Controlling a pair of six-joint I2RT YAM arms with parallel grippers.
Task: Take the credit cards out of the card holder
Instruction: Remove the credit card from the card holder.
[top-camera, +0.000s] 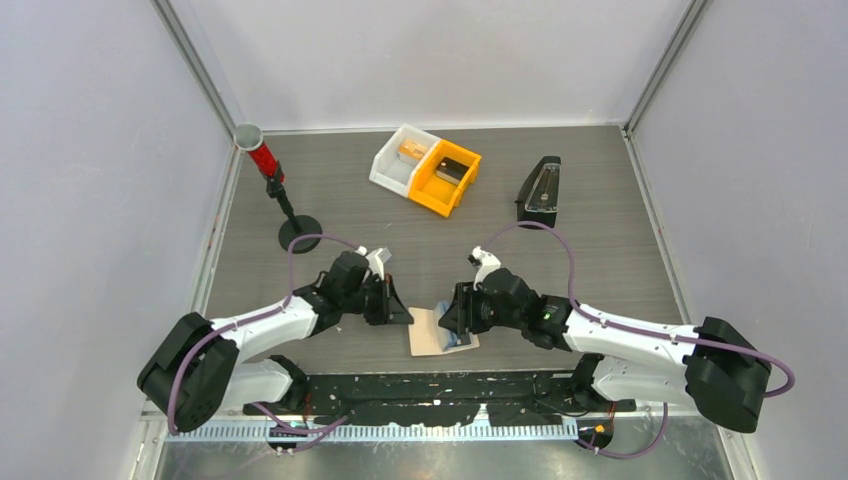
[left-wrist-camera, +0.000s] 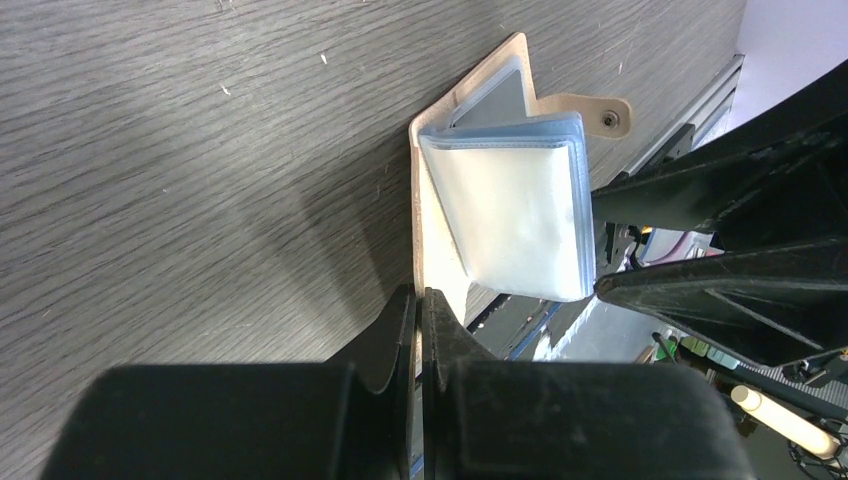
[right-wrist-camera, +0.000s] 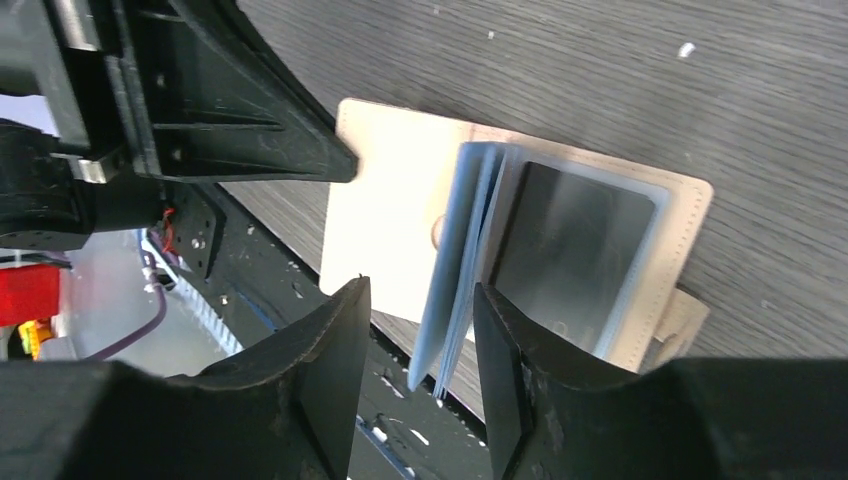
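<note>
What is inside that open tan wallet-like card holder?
Clear plastic sleeves, fanned up; the bottom one shows a silvery grey card. What the other sleeves hold is hidden.

The card holder (right-wrist-camera: 385, 215) is pale tan with a dotted stitch line along its edge, its sleeves (left-wrist-camera: 520, 215) milky pale blue, the credit card (right-wrist-camera: 565, 250) silvery grey, the table (top-camera: 600, 260) dark grey wood grain, one bin (top-camera: 431, 199) orange.

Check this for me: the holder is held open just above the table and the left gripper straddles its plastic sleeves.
Wrong gripper. The holder is held open just above the table, but it is the right gripper that straddles its plastic sleeves, as the right wrist view shows.
</note>
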